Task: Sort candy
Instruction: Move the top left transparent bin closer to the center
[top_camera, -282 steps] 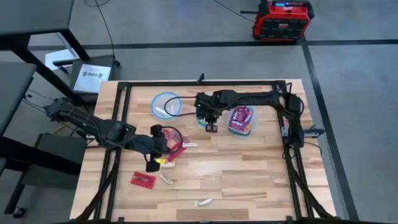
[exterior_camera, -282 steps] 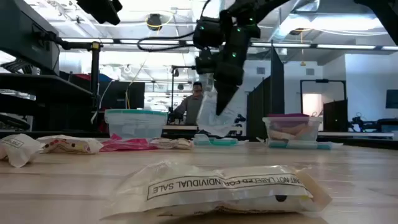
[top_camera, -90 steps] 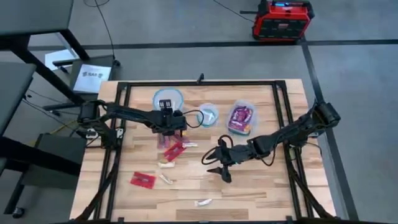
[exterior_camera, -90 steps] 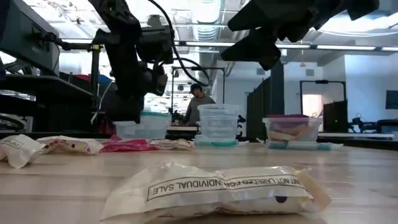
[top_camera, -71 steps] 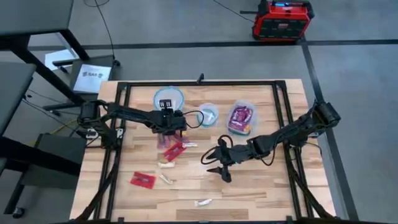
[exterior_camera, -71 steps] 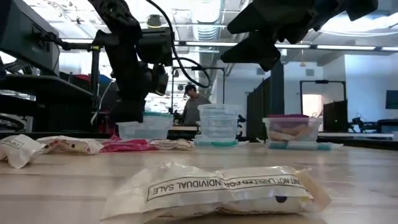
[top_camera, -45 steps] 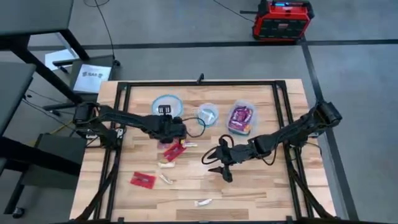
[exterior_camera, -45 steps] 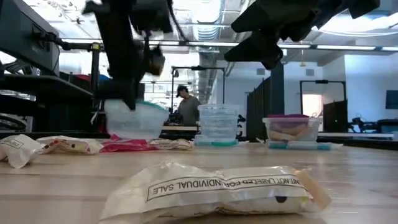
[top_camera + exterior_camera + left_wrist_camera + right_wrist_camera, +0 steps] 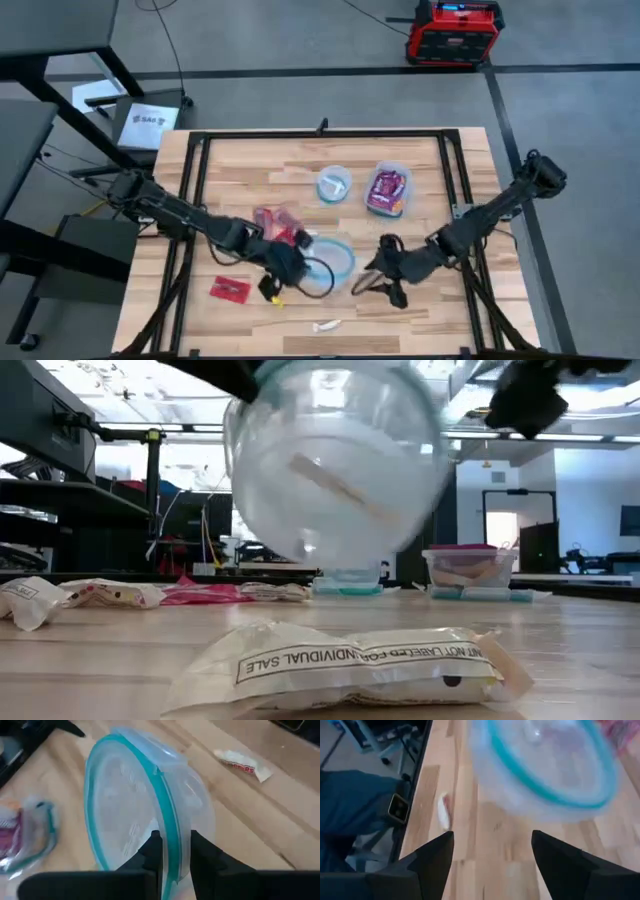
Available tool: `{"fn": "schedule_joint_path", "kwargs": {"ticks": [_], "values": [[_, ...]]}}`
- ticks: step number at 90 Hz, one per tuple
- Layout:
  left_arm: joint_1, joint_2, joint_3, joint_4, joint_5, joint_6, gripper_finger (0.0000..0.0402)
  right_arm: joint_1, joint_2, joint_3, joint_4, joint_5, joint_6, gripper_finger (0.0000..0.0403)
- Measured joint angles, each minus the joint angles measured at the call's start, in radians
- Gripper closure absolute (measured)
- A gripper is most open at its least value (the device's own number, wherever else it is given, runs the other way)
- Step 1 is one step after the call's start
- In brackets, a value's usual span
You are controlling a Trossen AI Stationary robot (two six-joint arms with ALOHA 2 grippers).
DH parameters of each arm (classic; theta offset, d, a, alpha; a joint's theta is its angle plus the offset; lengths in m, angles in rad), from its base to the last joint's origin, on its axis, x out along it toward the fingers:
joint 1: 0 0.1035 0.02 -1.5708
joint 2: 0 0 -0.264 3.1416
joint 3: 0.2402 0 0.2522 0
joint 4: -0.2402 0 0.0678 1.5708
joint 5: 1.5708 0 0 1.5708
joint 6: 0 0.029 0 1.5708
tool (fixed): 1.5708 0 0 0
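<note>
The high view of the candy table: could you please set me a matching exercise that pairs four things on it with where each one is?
Things:
1. large round container
2. rectangular container
3. red packet
4. white candy

Places or states:
A. lying alone, nearest the high view's lower edge
B. clamped by its rim in the left gripper
C. holding purple packets, beside the small round container
D. lying flat on the left arm's side, below that arm in the high view

Pairs: 1-B, 2-C, 3-D, 4-A
</note>
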State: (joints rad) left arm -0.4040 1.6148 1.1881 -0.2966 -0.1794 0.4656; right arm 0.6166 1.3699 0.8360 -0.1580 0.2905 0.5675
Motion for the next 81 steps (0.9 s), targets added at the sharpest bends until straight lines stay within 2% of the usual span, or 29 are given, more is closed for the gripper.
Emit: {"fn": "schedule_joint_path", "kwargs": {"ticks": [23, 36, 44, 52, 62, 81], "values": [[-0.024, 0.186, 0.003, 0.120, -0.115, -0.006, 0.0356, 0.084, 0.084, 0.000, -0.007, 0.058, 0.163, 0.0148], [-0.046, 0.205, 0.022, 0.088, -0.085, -0.091, 0.0271, 0.083, 0.111, 0.000, -0.009, 0.058, 0.207, 0.0148], [-0.053, 0.200, 0.066, -0.026, -0.082, -0.164, 0.0216, 0.082, 0.114, 0.000, -0.012, 0.061, 0.223, 0.0148], [-0.056, 0.190, 0.136, -0.181, -0.091, -0.211, 0.0186, 0.090, 0.115, 0.000, -0.012, 0.090, 0.249, 0.0148], [-0.055, 0.192, 0.209, -0.307, -0.092, -0.286, 0.0179, 0.120, 0.121, 0.000, -0.003, 0.149, 0.284, 0.0148], [-0.038, 0.192, 0.232, -0.231, -0.093, -0.270, 0.0182, 0.180, 0.123, 0.000, 0.004, 0.218, 0.345, 0.0148]]}}
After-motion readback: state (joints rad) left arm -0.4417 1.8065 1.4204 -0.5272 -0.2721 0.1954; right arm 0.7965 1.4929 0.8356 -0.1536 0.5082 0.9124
